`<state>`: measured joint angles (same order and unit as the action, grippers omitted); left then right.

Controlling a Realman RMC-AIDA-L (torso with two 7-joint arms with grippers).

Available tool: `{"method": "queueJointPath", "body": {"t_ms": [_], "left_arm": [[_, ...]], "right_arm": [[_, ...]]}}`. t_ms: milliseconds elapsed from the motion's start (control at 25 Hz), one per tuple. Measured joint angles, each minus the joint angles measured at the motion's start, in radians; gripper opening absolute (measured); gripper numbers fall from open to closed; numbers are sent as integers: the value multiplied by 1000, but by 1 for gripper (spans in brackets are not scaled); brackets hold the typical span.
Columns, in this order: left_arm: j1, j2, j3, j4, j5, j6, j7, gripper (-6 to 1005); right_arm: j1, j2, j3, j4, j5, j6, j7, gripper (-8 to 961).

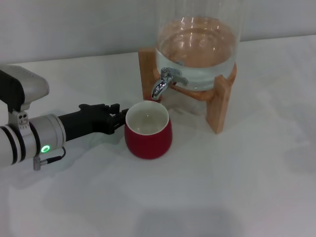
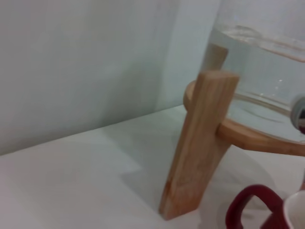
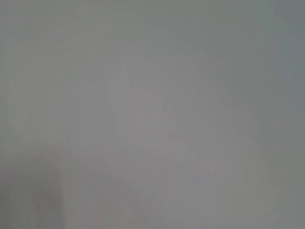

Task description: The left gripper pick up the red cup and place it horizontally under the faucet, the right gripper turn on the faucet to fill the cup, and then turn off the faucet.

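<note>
Head view: red cup (image 1: 147, 131) stands upright on the white table (image 1: 222, 187), mouth up, just in front of and slightly below the faucet (image 1: 165, 82) spout. Faucet sits on a glass dispenser (image 1: 197, 44) with water, on a wooden stand (image 1: 218, 103). Left gripper (image 1: 120, 118) reaches in from the left along the table, tips at the cup's left side where the handle is; looks touching or just beside, cannot tell if the fingers are clenched or released. Left wrist view shows the stand leg (image 2: 200, 143), the red cup handle (image 2: 250, 205) near the lower corner, own fingers not shown. Right gripper not seen; right wrist view is blank grey
</note>
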<state>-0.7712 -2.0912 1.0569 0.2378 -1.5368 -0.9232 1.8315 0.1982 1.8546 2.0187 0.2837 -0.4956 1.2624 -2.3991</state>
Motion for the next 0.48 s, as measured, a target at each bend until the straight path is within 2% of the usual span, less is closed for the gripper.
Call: {"method": "queueJointPath", "body": {"t_ms": [280,480], "left_arm": [[36,5,0,9,2,-35,-2,362],[99,3,12,86,7,-46,-52,380]], "right_arm": [[0,0,0,0,1,0,0,722],[0,0,0,0,-1,0,1,722]]}}
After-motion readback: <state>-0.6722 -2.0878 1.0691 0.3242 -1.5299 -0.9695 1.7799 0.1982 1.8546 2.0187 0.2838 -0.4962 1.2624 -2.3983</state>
